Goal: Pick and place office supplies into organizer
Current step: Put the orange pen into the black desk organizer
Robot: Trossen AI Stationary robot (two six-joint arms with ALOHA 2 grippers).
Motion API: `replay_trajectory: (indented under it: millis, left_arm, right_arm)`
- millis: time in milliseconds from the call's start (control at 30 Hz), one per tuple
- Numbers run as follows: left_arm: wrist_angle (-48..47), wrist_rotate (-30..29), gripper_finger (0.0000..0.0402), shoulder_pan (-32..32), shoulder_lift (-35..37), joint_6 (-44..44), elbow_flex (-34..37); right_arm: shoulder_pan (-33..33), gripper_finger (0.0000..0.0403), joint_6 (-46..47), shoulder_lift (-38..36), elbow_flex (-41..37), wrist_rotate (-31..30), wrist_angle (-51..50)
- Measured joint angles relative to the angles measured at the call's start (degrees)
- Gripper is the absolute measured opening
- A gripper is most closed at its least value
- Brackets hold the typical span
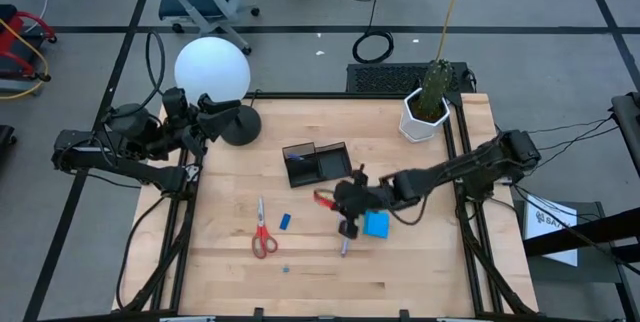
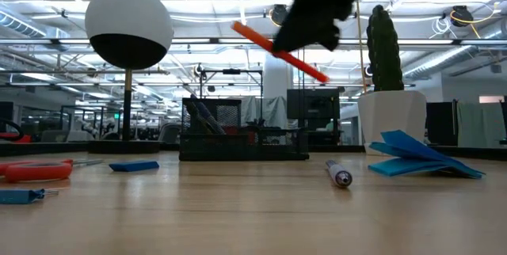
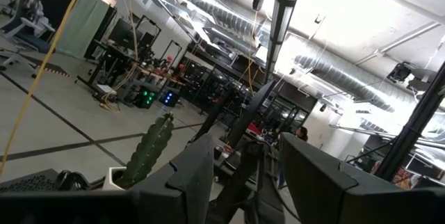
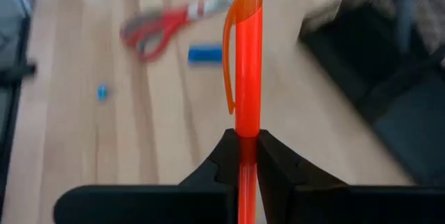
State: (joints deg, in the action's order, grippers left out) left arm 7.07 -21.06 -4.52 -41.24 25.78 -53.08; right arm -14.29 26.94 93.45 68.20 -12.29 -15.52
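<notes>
My right gripper (image 1: 345,200) hangs over the table's middle, just near of the black organizer (image 1: 315,163), shut on an orange pen (image 2: 281,51). On the wood lie red-handled scissors (image 1: 263,234), a small blue piece (image 1: 285,221), a tiny blue eraser (image 1: 285,269), the blue notepad (image 1: 376,224) and a light pen (image 1: 345,244). In the low view the organizer (image 2: 242,140) holds some dark things. My left gripper (image 3: 247,175) is open, parked at the left edge by the lamp and pointing into the room. My right gripper pinches the orange pen between its two fingers on the barrel (image 4: 247,144), below the clip. The capped end (image 4: 245,36) sticks out past the fingertips. The pen is lifted clear of the table and slants, its cap end higher (image 2: 242,29).
A white globe lamp (image 1: 212,69) stands on its dark base at the far left corner. A white pot with a cactus (image 1: 427,112) is at the far right. The light pen (image 2: 339,174) and notepad (image 2: 420,156) lie right below the right arm.
</notes>
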Motion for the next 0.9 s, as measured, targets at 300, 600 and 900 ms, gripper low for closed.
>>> replay_trajectory:
  millis: [300,600,900]
  left_arm:
    - [0.0,0.0,0.017,0.0,0.0,0.0,0.0]
    - [0.0,0.0,0.017,0.0,0.0,0.0,0.0]
    - [0.0,0.0,0.017,0.0,0.0,0.0,0.0]
  right_arm:
    - [10.5,0.0018,-5.3,0.0,-1.5,0.4,13.8]
    - [18.6,0.0018,-5.1,0.0,-10.0,3.3,43.0]
    - [24.3,0.0018,-5.1,2.7,-13.6,5.1,54.8]
